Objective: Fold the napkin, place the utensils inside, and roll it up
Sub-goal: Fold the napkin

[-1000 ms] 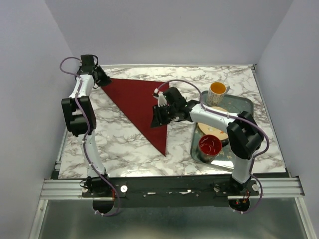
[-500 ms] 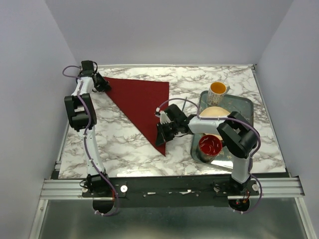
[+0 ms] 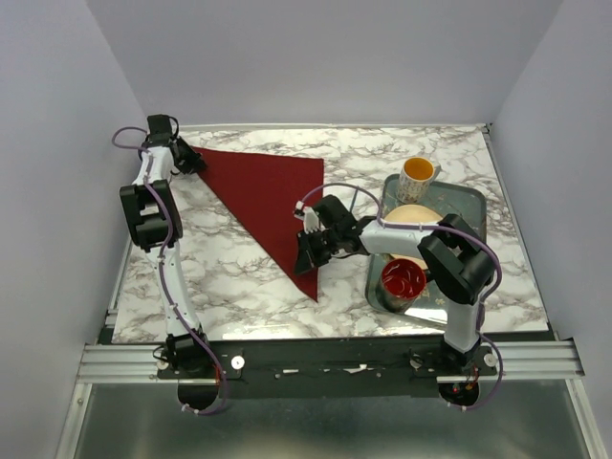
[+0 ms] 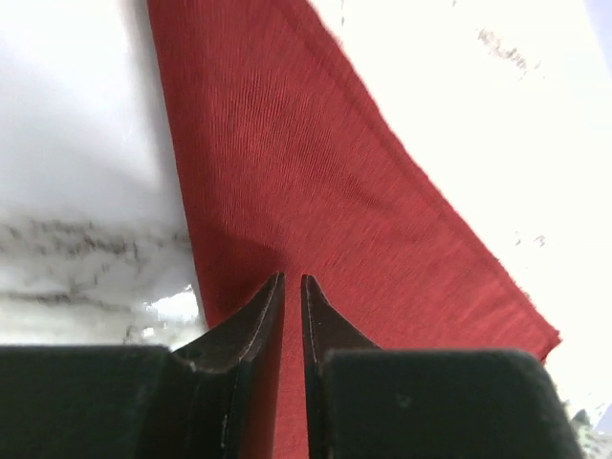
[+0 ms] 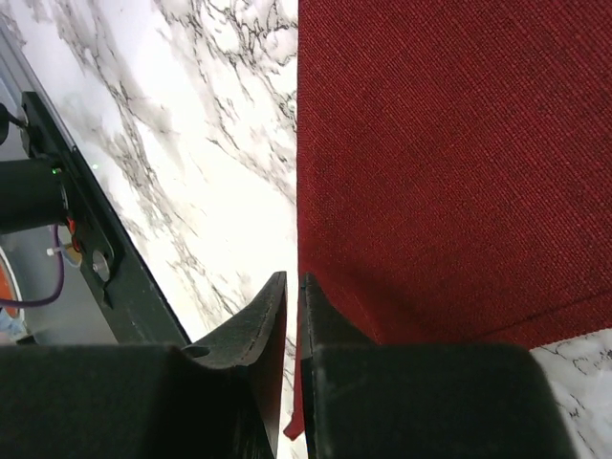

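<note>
Seemingly the folding step is in hand: from above, the dark red cloth napkin (image 3: 263, 191) lies as a flat triangle on the marble bench (image 3: 225, 263), the left tool (image 3: 186, 160) at its far left corner and the right tool (image 3: 308, 256) near its near tip, beside the metal tray (image 3: 470, 203) with the yellow-lined mug (image 3: 418, 174) and red bowl (image 3: 403, 279); a slim blue utensil can be made out. At the left wrist, the jaws stand narrow, pinched on the napkin (image 4: 354, 191), whose corner itself is hidden under the fingers. At the right wrist, the jaws are likewise nearly together, nipping the napkin's (image 5: 449, 143) straight edge; how much cloth they hold is unclear. Next, I judge, both ends need lifting together and carrying evenly, lest one corner slip.
</note>
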`<state>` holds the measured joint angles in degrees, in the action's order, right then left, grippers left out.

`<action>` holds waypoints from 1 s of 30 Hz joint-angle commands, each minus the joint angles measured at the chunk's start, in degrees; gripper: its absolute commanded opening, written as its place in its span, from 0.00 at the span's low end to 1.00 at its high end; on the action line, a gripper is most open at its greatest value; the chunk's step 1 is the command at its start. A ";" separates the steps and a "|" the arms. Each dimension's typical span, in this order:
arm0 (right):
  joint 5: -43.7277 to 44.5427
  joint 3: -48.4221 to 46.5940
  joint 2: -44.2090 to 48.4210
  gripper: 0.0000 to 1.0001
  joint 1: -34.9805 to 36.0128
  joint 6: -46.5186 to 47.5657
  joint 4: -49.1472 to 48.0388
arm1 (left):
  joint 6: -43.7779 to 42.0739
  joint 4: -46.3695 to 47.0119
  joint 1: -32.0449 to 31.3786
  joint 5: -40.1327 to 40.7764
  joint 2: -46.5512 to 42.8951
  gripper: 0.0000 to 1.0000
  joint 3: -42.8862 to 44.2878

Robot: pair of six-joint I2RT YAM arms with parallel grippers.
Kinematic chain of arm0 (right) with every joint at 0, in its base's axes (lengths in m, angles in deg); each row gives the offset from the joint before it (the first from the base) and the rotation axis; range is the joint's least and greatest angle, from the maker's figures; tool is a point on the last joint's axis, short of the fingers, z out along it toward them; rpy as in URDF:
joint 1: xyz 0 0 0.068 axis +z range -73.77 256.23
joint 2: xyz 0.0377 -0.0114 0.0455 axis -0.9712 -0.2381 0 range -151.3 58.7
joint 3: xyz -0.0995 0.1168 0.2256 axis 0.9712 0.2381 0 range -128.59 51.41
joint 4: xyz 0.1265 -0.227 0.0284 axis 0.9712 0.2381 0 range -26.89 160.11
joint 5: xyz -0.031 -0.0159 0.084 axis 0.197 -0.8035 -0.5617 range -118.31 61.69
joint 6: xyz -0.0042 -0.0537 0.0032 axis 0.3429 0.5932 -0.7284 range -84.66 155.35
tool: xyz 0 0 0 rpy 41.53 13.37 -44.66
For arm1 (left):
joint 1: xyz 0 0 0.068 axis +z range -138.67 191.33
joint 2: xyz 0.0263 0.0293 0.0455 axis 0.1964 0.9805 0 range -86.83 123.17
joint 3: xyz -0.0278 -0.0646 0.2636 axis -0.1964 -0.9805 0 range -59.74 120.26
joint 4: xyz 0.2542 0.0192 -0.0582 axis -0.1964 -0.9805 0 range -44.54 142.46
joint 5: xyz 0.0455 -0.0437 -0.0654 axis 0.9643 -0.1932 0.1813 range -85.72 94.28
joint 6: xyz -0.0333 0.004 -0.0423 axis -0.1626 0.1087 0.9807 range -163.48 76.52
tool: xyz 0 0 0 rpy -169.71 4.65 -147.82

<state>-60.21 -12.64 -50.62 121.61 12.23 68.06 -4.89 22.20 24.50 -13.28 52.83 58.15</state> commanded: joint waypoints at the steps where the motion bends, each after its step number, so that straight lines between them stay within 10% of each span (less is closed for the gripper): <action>1: 0.79 1.47 -1.08 0.19 0.40 1.40 1.38 | 4.81 2.38 2.21 -3.35 3.34 0.19 3.05; 30: 5.71 9.55 9.21 0.27 0.32 4.22 6.22 | 6.93 4.77 5.55 -4.85 3.69 0.18 6.04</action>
<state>-53.83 -5.27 -42.23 121.64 16.01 73.53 1.84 25.43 28.69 -16.80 57.81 63.37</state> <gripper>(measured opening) 0.269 0.184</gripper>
